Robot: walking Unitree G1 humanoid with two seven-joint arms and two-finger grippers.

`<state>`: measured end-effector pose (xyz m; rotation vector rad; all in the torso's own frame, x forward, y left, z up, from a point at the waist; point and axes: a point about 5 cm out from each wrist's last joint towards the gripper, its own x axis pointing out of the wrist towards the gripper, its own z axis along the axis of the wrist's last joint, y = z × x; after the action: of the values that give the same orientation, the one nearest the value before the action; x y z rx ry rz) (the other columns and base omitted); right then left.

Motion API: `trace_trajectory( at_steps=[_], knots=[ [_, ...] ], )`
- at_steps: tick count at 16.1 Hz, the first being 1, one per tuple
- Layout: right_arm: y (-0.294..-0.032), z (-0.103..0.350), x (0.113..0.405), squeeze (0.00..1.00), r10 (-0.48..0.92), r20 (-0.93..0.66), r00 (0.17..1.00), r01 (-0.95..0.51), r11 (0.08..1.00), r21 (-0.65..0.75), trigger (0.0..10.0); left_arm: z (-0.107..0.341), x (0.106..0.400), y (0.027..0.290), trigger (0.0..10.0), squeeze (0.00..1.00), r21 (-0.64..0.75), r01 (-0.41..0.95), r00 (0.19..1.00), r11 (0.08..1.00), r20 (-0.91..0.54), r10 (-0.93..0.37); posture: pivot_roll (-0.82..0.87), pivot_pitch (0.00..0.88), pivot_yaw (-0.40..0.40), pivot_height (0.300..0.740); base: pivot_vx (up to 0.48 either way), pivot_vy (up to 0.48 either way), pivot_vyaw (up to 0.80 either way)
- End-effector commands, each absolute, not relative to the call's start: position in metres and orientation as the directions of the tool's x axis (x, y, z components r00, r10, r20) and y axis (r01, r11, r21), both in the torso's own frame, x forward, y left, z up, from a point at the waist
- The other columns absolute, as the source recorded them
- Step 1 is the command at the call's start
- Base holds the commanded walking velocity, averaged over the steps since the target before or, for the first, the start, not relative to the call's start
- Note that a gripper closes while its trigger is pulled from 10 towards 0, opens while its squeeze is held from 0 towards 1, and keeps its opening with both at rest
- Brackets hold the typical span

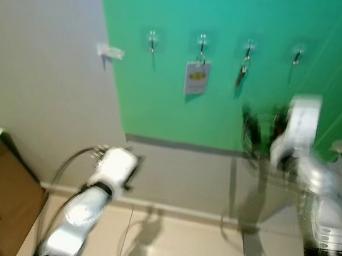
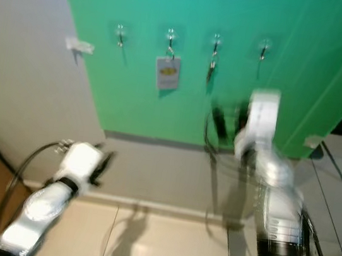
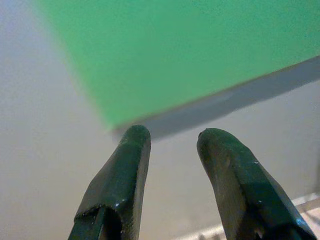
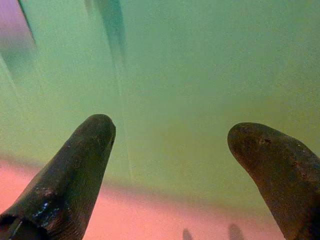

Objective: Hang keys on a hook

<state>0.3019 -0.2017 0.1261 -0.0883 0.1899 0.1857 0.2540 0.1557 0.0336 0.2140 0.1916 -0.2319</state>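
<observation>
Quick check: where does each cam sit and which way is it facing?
Left eye view: head, looking at green wall with hooks; both arms show.
Right eye view: head, same scene, shifted sideways.
Left wrist view: wrist, along the open left pincer at the wall's lower edge.
Right wrist view: wrist, open right pincer against green wall.
All share the wall.

A big green wall panel carries four small hooks in a row near its top edge; a white card with a yellow mark hangs from the second hook; dark keys hang from the third.
</observation>
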Motion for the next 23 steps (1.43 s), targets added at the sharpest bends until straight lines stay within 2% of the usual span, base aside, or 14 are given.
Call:
trace_trajectory(
  at_steps=[1,2,4,5,6,7,8,9,10,12,15,23],
  knots=[
    [-0.2,0.123,0.296,0.0,0.171,-0.17,0.971,-0.189,0.977,-0.098,10.0,0.041,0.254,0.161,10.0,0.0,0.13,0.181,0.97,0.975,-0.185,-0.156,-0.22,0.0,0.084,0.74,0.0,0.0,0.0],
    [-0.203,0.088,0.273,0.0,0.12,-0.26,0.958,-0.122,0.993,0.009,10.0,0.043,0.248,0.171,10.0,0.0,-0.056,0.039,0.981,0.998,-0.187,-0.049,-0.22,0.0,0.09,0.74,0.0,0.0,0.0],
    [-0.2,0.068,0.255,0.0,0.12,-0.282,0.952,-0.124,0.992,0.003,10.0,0.057,0.247,0.163,10.0,0.0,-0.122,0.045,0.988,0.992,-0.144,-0.062,-0.22,0.005,0.103,0.74,0.0,0.0,0.0],
    [-0.205,0.059,0.238,0.0,0.07,-0.282,0.957,-0.071,0.997,0.007,10.0,0.06,0.239,0.158,10.0,0.0,-0.031,0.13,0.985,0.991,-0.113,-0.133,-0.24,0.005,0.122,0.74,0.0,0.0,0.0],
    [-0.208,0.057,0.23,0.0,0.05,-0.277,0.96,-0.053,0.999,-0.002,10.0,0.057,0.231,0.159,10.0,0.0,0.014,0.16,0.981,0.987,-0.111,-0.157,-0.25,0.004,0.127,0.74,0.0,0.0,0.0],
    [-0.212,0.052,0.212,0.0,0.022,-0.264,0.964,-0.026,1.0,-0.009,10.0,0.053,0.211,0.164,10.0,0.0,0.18,0.22,0.975,0.959,-0.08,-0.209,-0.25,0.005,0.133,0.74,0.0,0.0,0.0],
    [-0.213,0.05,0.207,0.0,0.012,-0.258,0.966,-0.014,1.0,-0.005,10.0,0.053,0.205,0.164,10.0,0.0,0.218,0.236,0.971,0.947,-0.074,-0.225,-0.25,0.005,0.133,0.74,0.0,0.0,0.0],
    [-0.213,0.05,0.207,0.0,0.012,-0.258,0.966,-0.014,1.0,-0.005,10.0,0.053,0.205,0.164,10.0,0.0,0.218,0.236,0.971,0.947,-0.074,-0.225,-0.25,0.005,0.133,0.74,0.0,0.0,0.0],
    [-0.208,0.047,0.201,0.0,0.003,-0.244,0.97,0.005,0.999,0.033,10.0,0.051,0.211,0.167,10.0,0.0,0.088,0.142,0.986,0.986,-0.103,-0.132,-0.25,0.012,0.144,0.74,0.0,0.0,0.0],
    [-0.195,0.046,0.208,0.0,0.032,-0.222,0.974,-0.02,0.998,0.055,10.0,0.054,0.229,0.166,10.0,0.0,0.0,0.108,0.984,0.994,-0.142,-0.107,-0.24,0.016,0.144,0.74,0.0,0.0,0.0],
    [-0.186,0.048,0.223,0.0,0.06,-0.202,0.977,-0.05,0.997,0.054,10.0,0.055,0.237,0.164,10.0,0.0,0.022,0.147,0.979,0.989,-0.145,-0.142,-0.22,0.015,0.144,0.74,0.0,0.0,0.0],
    [-0.182,0.056,0.253,0.0,0.112,-0.182,0.977,-0.11,0.994,0.02,10.0,0.041,0.244,0.159,10.0,0.0,-0.012,0.074,0.98,0.997,-0.182,-0.075,-0.2,0.017,0.107,0.74,-0.063,0.439,0.0]
  ],
)
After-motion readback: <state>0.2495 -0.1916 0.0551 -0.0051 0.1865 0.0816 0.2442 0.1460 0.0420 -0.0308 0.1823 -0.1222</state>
